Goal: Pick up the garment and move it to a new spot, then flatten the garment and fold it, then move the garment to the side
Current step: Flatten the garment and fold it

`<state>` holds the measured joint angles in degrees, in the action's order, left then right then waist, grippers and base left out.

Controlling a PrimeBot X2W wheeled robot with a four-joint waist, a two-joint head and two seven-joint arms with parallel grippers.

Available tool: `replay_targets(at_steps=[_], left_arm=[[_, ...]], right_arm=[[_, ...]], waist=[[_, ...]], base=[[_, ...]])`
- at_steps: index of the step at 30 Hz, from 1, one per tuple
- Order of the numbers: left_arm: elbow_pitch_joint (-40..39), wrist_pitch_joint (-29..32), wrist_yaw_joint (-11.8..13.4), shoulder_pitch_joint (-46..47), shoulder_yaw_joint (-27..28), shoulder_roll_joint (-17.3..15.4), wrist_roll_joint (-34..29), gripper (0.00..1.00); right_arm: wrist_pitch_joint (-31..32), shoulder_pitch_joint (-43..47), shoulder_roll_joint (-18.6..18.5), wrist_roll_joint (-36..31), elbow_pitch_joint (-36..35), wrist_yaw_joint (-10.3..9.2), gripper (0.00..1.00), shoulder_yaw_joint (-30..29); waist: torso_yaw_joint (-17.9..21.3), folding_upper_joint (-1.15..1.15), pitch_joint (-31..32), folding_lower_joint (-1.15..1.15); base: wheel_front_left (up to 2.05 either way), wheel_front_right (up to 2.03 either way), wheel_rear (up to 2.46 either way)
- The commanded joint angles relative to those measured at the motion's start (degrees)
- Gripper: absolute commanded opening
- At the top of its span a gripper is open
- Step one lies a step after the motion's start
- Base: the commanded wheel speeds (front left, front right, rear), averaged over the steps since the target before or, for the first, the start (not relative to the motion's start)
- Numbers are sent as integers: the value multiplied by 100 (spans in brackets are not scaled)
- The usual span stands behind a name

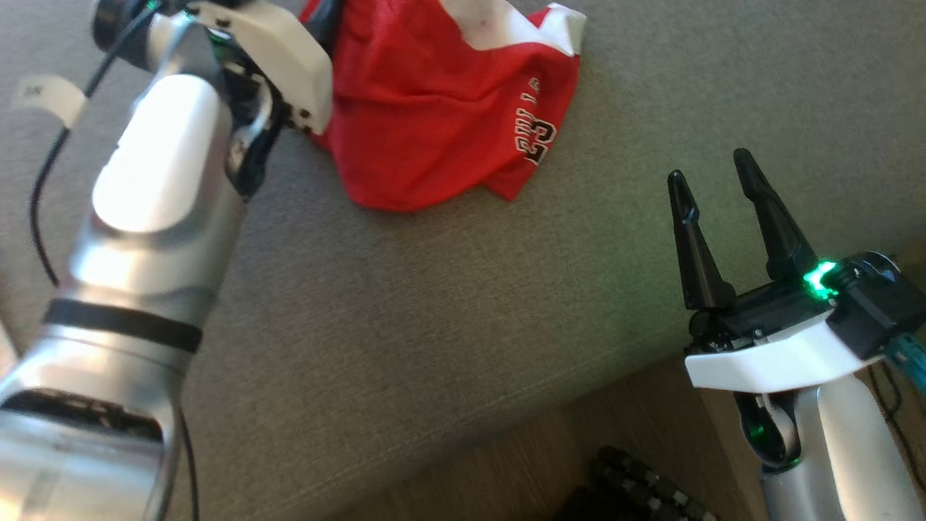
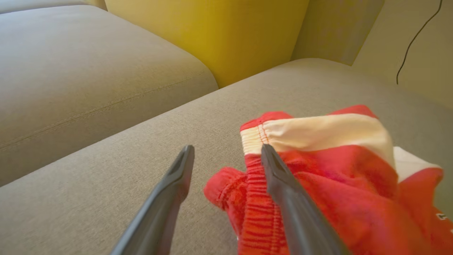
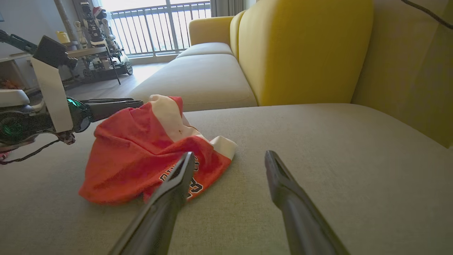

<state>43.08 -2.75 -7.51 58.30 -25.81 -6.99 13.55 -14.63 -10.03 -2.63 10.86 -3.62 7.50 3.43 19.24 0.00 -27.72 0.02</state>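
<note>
A crumpled red garment (image 1: 434,123) lies on the grey sofa seat (image 1: 434,325), with a yellow backrest (image 3: 300,53) behind. The left claw (image 2: 226,148), fingers apart, hovers at its waistband. The right claw (image 1: 709,166), also apart, stands clear.

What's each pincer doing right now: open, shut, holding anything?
Left pincer: open, empty, over the garment's edge.
Right pincer: open, empty, clear of the garment.

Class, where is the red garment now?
In the head view the red garment lies crumpled at top centre on the sofa seat, beside the left gripper.
</note>
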Motion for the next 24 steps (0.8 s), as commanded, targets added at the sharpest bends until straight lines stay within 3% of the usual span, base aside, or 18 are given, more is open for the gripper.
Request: replay_targets(at_steps=[1,10,24], left_arm=[[-88,23,4,347,27,-238,56,100],[490,368,3,740,-559,-309,423,100],[430,358,3,839,-1532,-310,1250,100]], right_arm=[[-37,-66,-25,66,-215,-1,100,112],[-37,-67,-25,117,-231,-1,100,179],[-37,-14,-25,75,-219,-1,100,268]], waist=[[171,0,-151,-2],[297,0,-199,-2],[260,0,-128,-2]], base=[[0,0,0],[0,0,0],[0,0,0]])
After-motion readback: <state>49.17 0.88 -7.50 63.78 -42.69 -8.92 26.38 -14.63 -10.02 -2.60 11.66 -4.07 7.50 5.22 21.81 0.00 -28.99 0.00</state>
